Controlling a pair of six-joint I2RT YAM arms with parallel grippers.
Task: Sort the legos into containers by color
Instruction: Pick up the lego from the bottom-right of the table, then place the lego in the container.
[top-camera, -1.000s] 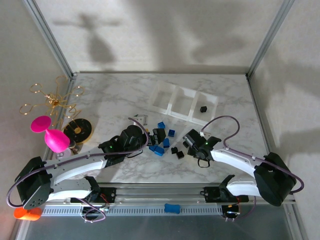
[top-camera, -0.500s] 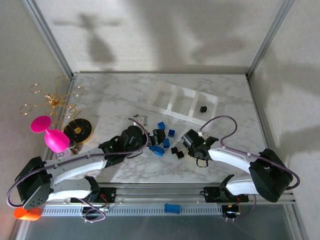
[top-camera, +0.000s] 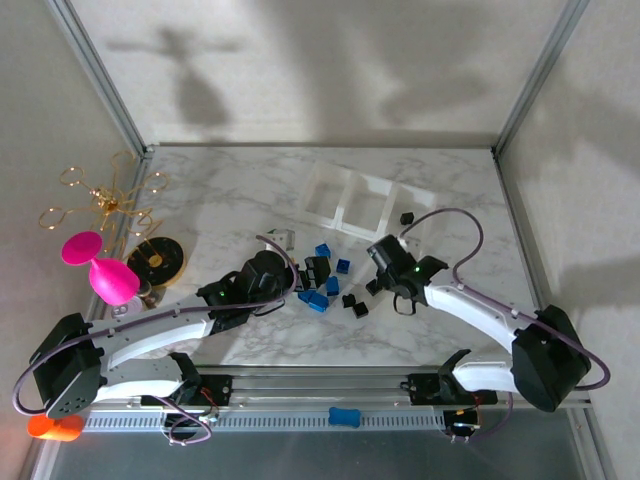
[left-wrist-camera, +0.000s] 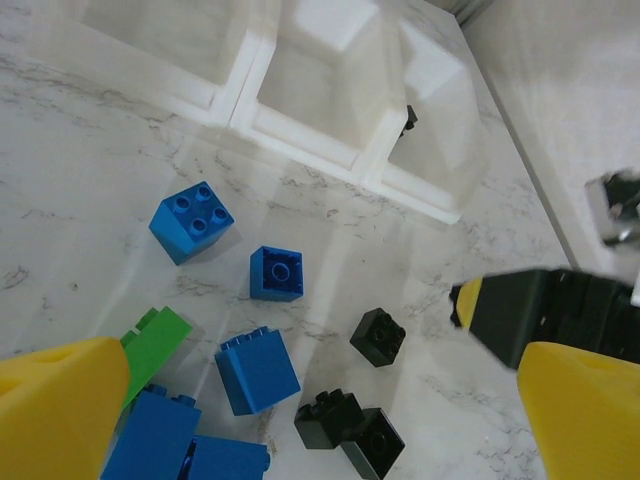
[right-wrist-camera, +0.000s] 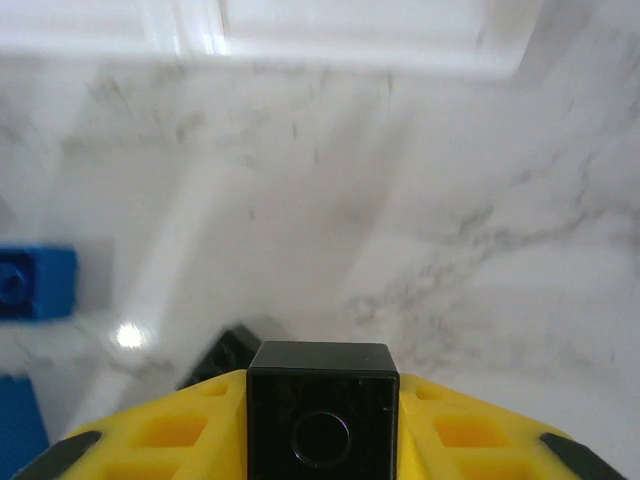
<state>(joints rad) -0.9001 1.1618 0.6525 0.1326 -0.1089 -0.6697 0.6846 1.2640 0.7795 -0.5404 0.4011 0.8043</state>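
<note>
**While the Left Arm Hangs Over the Pile, the Right Arm Holds a Black Brick**

Because black bricks go with black bricks, the right gripper (top-camera: 383, 256) is squeezed tight on a small black plastic brick (right-wrist-camera: 322, 395). From the right wrist, the brick sits right between the two yellow fingers (right-wrist-camera: 160, 435) and touches both. Its hollow underside faces the camera. It is up off the marble table (top-camera: 230, 200), and I think that is so it can go over a bin wall.

The white plastic tray of three square bins (top-camera: 343, 200) lies just on the far side of this gripper. Another little black brick (top-camera: 407, 217) already sits in the right bin, so that bin looks like the place for this one.

The left gripper (left-wrist-camera: 320, 360) hangs over the pile of loose bricks, its fingers spread wide with nothing held. Under it on the table lie blue bricks (left-wrist-camera: 277, 273), a green brick (left-wrist-camera: 155, 335) and black bricks (left-wrist-camera: 377, 337). I think it is open like this to be ready to come down on one. Most of the sorting is not yet done.
</note>
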